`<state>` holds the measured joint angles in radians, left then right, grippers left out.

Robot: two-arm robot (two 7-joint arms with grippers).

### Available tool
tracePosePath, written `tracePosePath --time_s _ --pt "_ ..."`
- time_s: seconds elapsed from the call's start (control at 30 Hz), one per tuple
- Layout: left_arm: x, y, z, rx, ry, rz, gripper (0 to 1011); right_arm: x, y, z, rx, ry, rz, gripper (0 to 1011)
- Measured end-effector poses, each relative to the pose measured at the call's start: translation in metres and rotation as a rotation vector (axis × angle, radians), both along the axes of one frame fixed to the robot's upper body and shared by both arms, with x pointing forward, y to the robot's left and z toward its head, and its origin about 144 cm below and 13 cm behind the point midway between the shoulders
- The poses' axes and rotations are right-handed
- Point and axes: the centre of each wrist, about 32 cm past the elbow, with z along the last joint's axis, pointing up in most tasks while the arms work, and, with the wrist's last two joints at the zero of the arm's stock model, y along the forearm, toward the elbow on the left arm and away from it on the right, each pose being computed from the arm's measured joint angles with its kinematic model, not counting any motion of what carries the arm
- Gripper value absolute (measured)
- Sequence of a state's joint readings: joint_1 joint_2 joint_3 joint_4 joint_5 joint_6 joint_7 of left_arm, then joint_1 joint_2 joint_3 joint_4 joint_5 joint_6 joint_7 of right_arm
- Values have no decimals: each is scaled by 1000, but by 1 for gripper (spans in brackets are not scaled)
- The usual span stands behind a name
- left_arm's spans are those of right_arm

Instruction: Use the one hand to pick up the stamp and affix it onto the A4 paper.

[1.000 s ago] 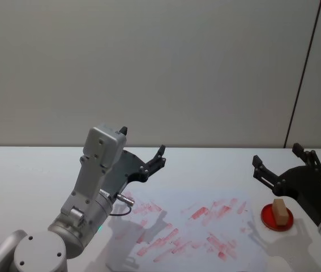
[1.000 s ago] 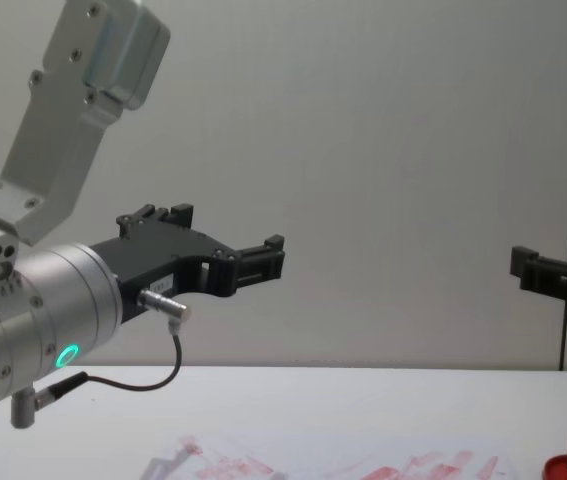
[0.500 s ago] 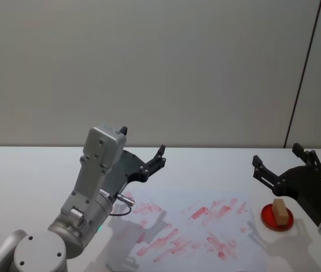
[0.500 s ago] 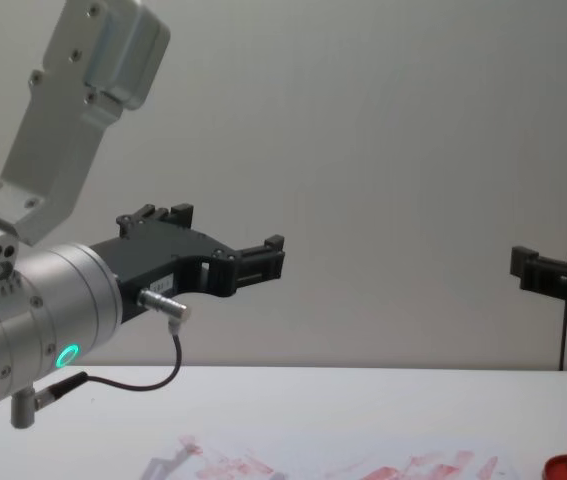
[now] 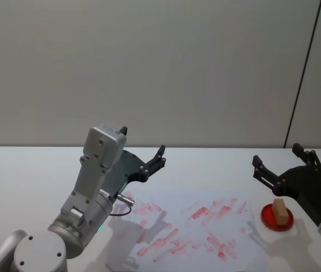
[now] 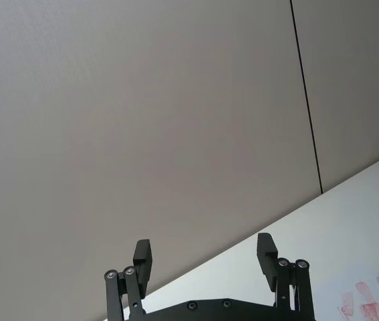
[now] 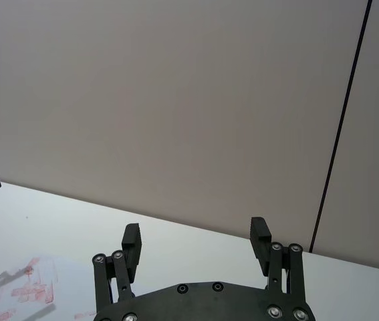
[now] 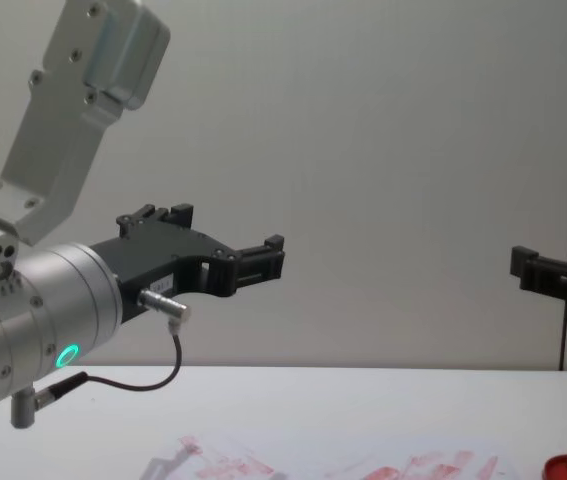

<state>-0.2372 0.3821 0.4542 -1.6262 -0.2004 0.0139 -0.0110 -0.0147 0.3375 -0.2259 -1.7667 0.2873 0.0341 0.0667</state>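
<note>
Nearest the robot, on the white counter, lies the A4 paper, its surface smeared with many red prints that run in slanted streaks. Just beside the sheet's right edge sits a round red ink pad, and the stamp stands on that pad, a small tan wooden block; it looks slightly tilted, though the angle makes that hard to judge.

Above the paper's left far corner, the left pincer hangs in the air off the counter, pointing forward and to the right. Its fingers are spread wide apart and hold nothing.

On the right, the right pincer hovers above and a little beyond the ink pad, clear of the stamp. Its fingers are likewise spread wide, with nothing between them.

Farther back the counter runs on bare to a plain grey wall, which carries one thin dark vertical seam on the right side.
</note>
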Motion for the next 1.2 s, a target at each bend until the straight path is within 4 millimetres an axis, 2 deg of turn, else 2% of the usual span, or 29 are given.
tracePosePath --time_s 0.8,1.2 --pt "0 0 0 0 0 0 1002 -1 0 0 -1 2 -2 1001" --pt "0 0 0 0 0 0 1003 -21 2 -1 -37 47 -51 1001"
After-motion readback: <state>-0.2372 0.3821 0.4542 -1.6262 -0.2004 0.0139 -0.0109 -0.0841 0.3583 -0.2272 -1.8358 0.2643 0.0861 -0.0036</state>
